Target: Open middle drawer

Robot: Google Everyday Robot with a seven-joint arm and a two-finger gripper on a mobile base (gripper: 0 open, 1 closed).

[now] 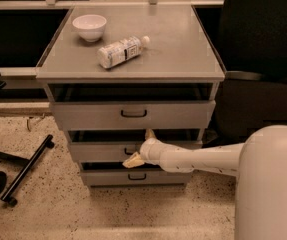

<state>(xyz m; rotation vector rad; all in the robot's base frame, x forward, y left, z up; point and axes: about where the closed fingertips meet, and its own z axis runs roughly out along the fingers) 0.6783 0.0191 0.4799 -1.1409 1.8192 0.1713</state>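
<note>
The grey cabinet has three flat-fronted drawers. The middle drawer (100, 152) has a small black loop handle (128, 151) and shows a dark gap above its front. My gripper (140, 147) is right at that handle, at the end of my white arm (203, 160) reaching in from the right. It is open: one tan finger (149, 133) sits above the handle at the drawer's top edge and the other (132, 160) below it. The gripper hides part of the handle. I cannot tell whether the fingers touch it.
The top drawer (133, 115) stands slightly out, and the bottom drawer (133, 177) is below my arm. A white bowl (89, 26) and a lying plastic bottle (120, 51) rest on the cabinet top (183, 49). A black chair (263, 59) is at the right and a chair base leg (25, 169) on the floor at the left.
</note>
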